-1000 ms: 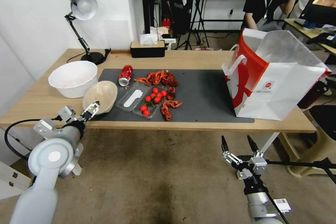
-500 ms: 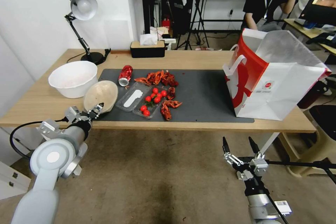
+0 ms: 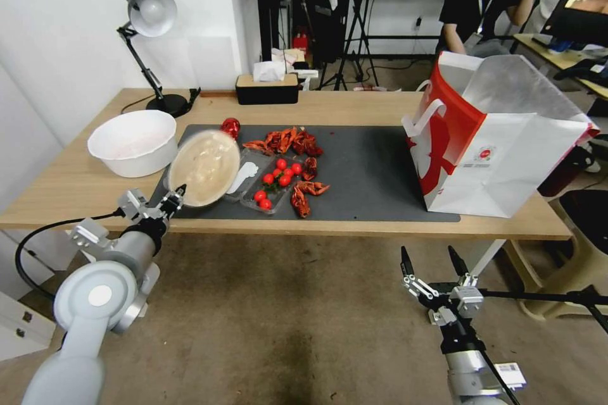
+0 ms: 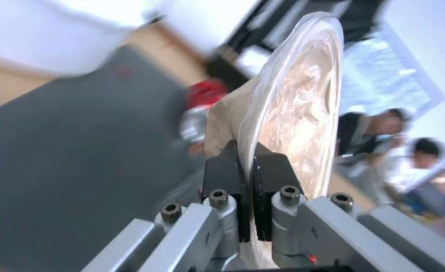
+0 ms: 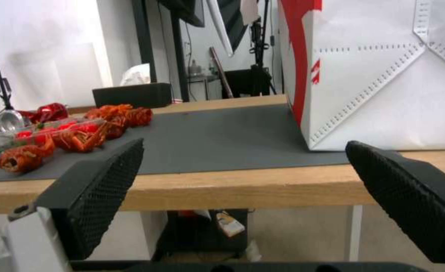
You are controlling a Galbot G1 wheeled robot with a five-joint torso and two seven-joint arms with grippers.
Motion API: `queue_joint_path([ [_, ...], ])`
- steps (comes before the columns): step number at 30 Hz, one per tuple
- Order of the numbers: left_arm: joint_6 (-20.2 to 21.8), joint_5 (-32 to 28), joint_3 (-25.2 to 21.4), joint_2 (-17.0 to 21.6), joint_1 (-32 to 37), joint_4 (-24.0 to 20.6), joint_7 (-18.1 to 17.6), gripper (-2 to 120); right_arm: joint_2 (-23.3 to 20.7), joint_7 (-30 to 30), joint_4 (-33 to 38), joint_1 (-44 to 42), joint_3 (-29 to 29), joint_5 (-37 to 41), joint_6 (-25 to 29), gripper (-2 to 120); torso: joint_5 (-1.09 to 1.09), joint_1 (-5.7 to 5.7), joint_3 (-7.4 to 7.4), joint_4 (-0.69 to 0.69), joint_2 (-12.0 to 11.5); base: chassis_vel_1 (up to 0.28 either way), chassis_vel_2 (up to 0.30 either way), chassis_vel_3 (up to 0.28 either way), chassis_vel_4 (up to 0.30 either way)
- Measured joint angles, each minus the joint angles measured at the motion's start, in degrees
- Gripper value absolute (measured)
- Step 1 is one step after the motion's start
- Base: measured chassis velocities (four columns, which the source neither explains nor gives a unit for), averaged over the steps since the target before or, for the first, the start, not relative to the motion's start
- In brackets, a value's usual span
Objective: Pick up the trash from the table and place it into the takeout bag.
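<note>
My left gripper (image 3: 175, 197) is shut on the near rim of the shallow beige bowl (image 3: 204, 167), which is lifted and tilted on edge above the dark mat (image 3: 367, 171). In the left wrist view both fingers (image 4: 225, 170) pinch the bowl's rim (image 4: 293, 94). A crushed red can (image 3: 230, 126) peeks out behind the bowl. Red crayfish shells (image 3: 291, 140) and a clear tray of cherry tomatoes (image 3: 269, 186) lie mid-mat. The takeout bag (image 3: 500, 133) stands open at the table's right end. My right gripper (image 3: 432, 266) is open in front of the table's front edge, facing the bag (image 5: 383, 75).
A large white bowl (image 3: 133, 141) sits on the table (image 3: 354, 104) left of the mat, a desk lamp (image 3: 149, 19) behind it. A black tissue box (image 3: 267, 87) stands at the back edge. Bare mat lies between the shells and the bag.
The left gripper has lifted the beige bowl off the table and tipped it up, so it now covers most of the red can. The right arm has stayed put.
</note>
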Motion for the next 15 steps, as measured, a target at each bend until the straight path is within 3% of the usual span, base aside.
queue_joint_path([
  [2, -3.0, 1.96, 1.11, 0.51, -0.49, 0.03, 3.9, 0, 0.03, 0.03, 0.64, -0.04, 0.18, -0.02, 0.0, 100, -0.01, 0.0, 0.0, 0.0, 0.0, 0.0, 0.0, 0.0, 0.0],
  [3, -3.0, 1.96, 1.11, 0.51, -0.49, 0.03, 3.9, 0, 0.03, 0.03, 0.64, -0.04, 0.18, -0.02, 0.0, 100, -0.01, 0.0, 0.0, 0.0, 0.0, 0.0, 0.0, 0.0, 0.0],
  [5, -7.45, 7.89, 3.0, 1.55, -1.71, 0.91, 8.64, 0, -0.01, 0.06, 1.26, -0.22, 0.25, -0.02, -0.01, 100, -0.01, 0.0, 0.0, -0.01, 0.0, 0.0, 0.0, 0.0, 0.0],
  [7, -8.77, 10.03, 3.71, 1.94, -2.05, 1.1, 9.82, 0, -0.02, 0.06, 1.35, -0.29, 0.25, -0.05, -0.02, 100, -0.01, 0.0, 0.0, -0.01, 0.0, 0.0, 0.0, 0.0, 0.0],
  [9, -11.74, 18.19, 5.55, 3.05, -2.79, 1.56, 13.14, 0, -0.01, 0.02, 1.88, -0.59, 0.09, -0.38, -0.01, 100, -0.01, 0.0, 0.0, 0.0, 0.0, 0.0, 0.0, 0.0, 0.0],
  [13, -14.28, 26.36, 7.48, 4.9, -4.07, 1.96, 16.01, 0, -0.18, -0.13, 2.83, -0.71, -0.54, -0.6, -0.15, 100, -0.02, 0.0, 0.0, -0.01, 0.0, 0.0, 0.0, 0.0, 0.0],
  [15, -14.55, 27.09, 7.68, 5.26, -4.32, 2.0, 16.19, 0, -0.32, -0.16, 2.9, -0.56, -0.71, -0.61, -0.24, 100, -0.01, 0.0, 0.0, -0.02, 0.0, 0.0, 0.0, 0.0, 0.0],
])
